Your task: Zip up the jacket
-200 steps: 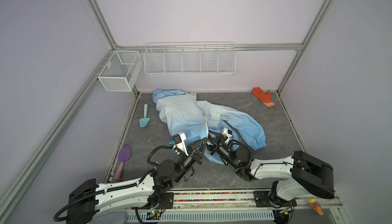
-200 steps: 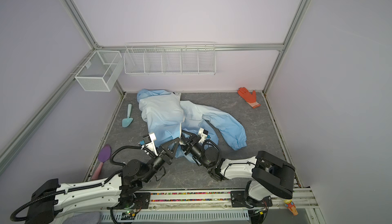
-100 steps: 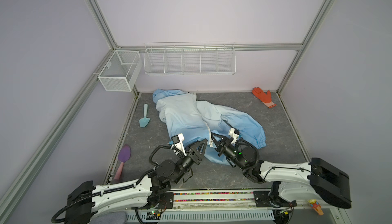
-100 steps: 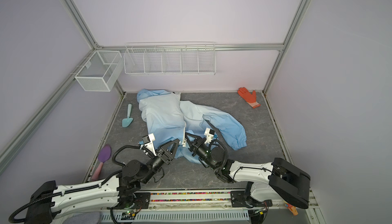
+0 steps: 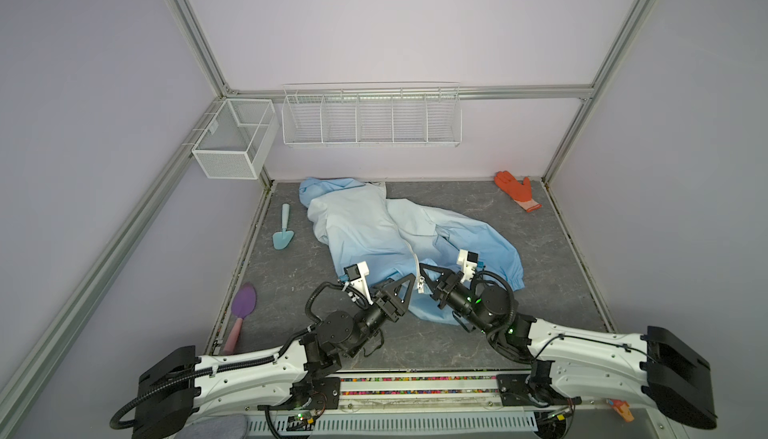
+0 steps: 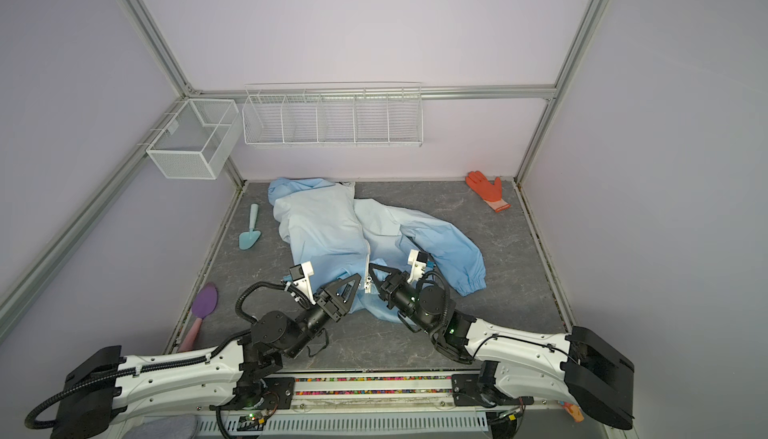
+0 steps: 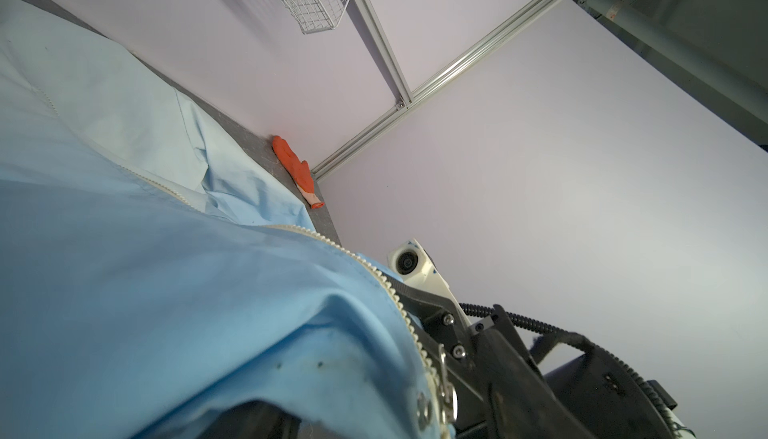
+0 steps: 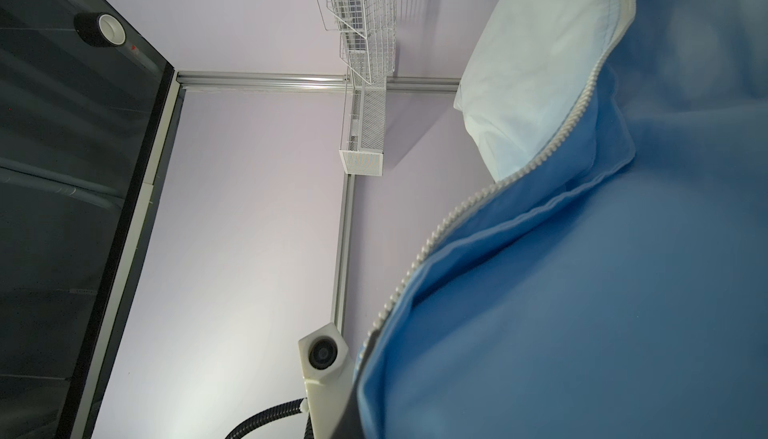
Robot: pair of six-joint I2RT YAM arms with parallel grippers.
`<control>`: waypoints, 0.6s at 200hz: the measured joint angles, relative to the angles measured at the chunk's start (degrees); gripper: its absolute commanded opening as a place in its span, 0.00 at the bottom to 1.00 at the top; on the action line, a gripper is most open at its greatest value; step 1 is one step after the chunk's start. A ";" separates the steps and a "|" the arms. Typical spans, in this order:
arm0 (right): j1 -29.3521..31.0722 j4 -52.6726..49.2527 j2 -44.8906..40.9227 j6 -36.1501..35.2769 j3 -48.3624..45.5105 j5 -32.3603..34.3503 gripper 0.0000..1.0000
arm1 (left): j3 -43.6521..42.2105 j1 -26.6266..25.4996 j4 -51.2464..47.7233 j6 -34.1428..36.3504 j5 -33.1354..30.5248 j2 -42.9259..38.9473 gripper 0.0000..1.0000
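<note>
Where the grey table (image 5: 540, 283) stretches toward the far wall, we see the jacket (image 5: 365, 229) spread across its middle, hood end far and a little left, hem end near, between the two arms. Its blue deepens toward the near hem, and one sleeve with a gathered cuff trails off to the right.

The white zipper (image 5: 417, 264) runs down the front toward us, and both grippers meet at its near end. The right gripper (image 5: 424, 272) reaches in from the right with its jaws pressed together on the jacket's zipper edge. In the left wrist view a small metal pull (image 7: 444, 378) hangs right against its black fingers. The left gripper (image 5: 409, 287) sits just left of the zipper, touching the cloth, but we cannot tell how wide its jaws stand (fabric drapes over them in its own wrist view). In that same view two rows of teeth run apart from each other farther up the garment.

A teal trowel (image 5: 284, 233) lies left of the jacket and a purple scoop (image 5: 243, 312) lies near the left wall. An orange glove (image 5: 517, 190) rests in the far right corner, well apart from both arms. A white wire rack (image 5: 372, 114) and a mesh basket (image 5: 235, 137) hang above the table's far side.
</note>
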 measured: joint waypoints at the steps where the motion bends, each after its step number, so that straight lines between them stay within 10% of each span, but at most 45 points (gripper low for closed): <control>1: 0.00 0.00 0.04 0.02 0.02 -0.04 0.06 | 0.00 0.00 0.07 -0.04 0.04 0.09 0.64; 88: -0.11 -1.46 -0.59 -1.11 0.13 -0.57 0.06 | 0.00 0.07 4.57 -2.45 -0.17 2.67 0.00; 120: -0.04 -3.52 -1.86 -3.52 0.13 -1.18 0.06 | 0.00 0.02 4.74 -2.23 -1.05 2.67 0.00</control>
